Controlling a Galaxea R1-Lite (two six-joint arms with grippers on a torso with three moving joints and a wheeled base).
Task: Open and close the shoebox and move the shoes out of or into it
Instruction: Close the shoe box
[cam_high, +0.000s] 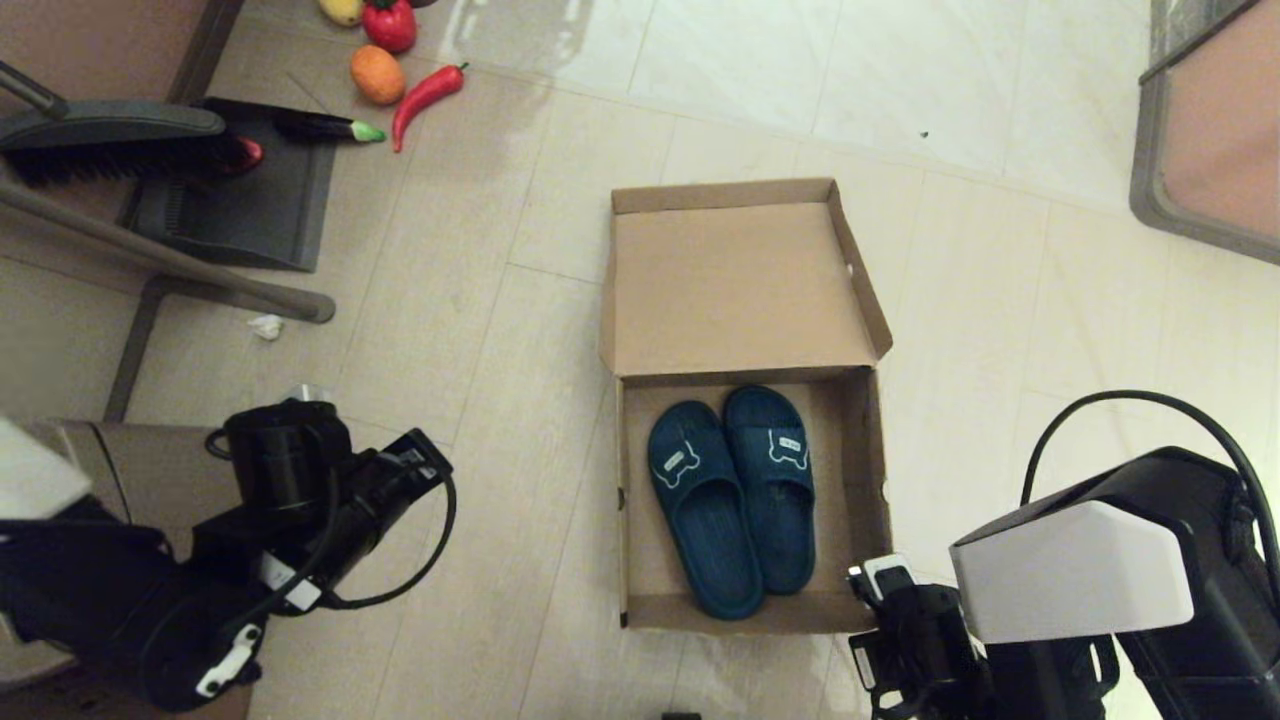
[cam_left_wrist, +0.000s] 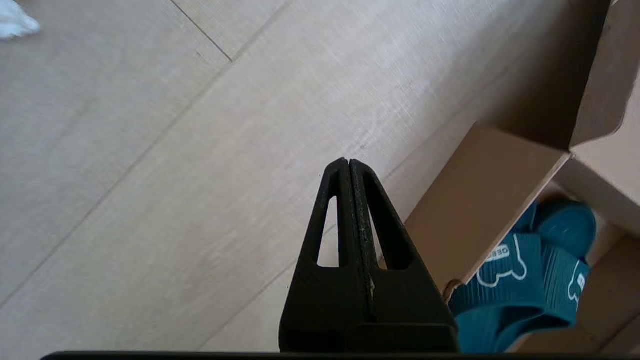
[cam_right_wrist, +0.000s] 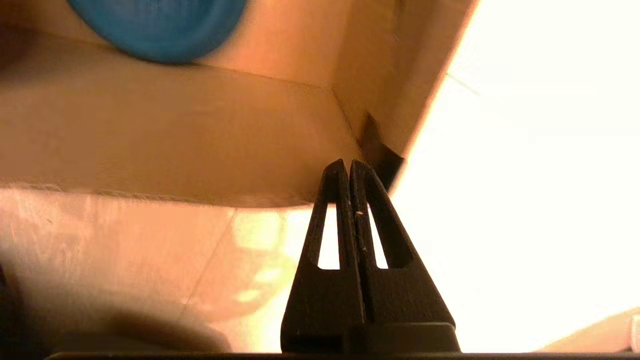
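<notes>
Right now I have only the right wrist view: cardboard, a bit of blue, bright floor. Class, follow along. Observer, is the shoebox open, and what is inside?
Observer: The shoebox stands open on the floor, lid folded back away from the robot. Both shoes lie side by side inside.
Operator: Which way do they point?
Observer: Toes toward the lid hinge, heels toward the robot; the straps' white logos face up.
Operator: Where is the left gripper?
Observer: The left gripper is shut, empty, over bare floor to the box's left side, apart from it.
Operator: And mine?
Observer: The right gripper is shut, empty, low beside the box's near right corner.
</notes>
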